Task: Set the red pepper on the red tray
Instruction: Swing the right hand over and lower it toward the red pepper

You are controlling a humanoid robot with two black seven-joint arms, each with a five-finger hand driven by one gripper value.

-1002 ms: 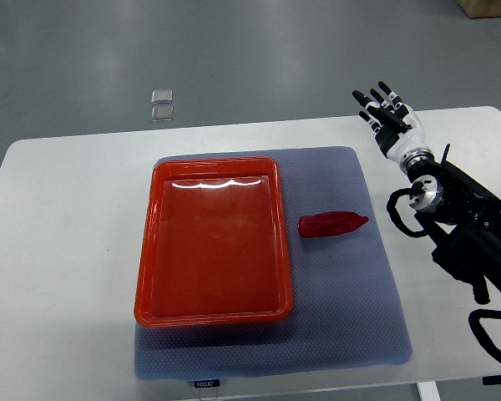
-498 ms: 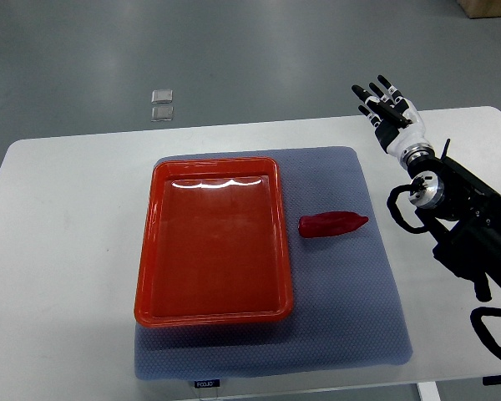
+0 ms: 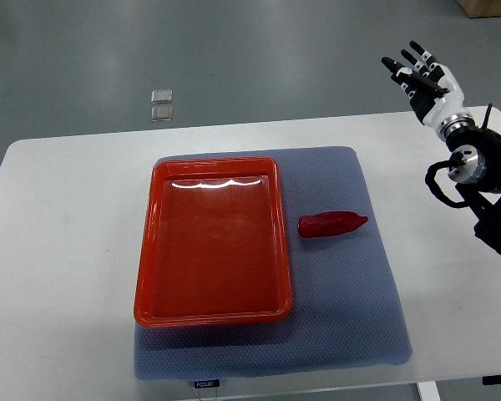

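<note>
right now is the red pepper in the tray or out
Out. The red pepper lies on the blue mat, right of the empty red tray.

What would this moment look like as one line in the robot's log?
right hand: open, raised past table's far edge | red pepper: on grey mat, right of red tray | tray: empty | left: unseen

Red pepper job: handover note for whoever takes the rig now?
Right hand: open, empty, raised past the table's far right corner.
Left hand: not in view.
Red pepper: lying on the blue mat, just right of the red tray, not touching it.
Done: nothing; the tray holds nothing.
Left: grasp the pepper, set it in the tray.
</note>
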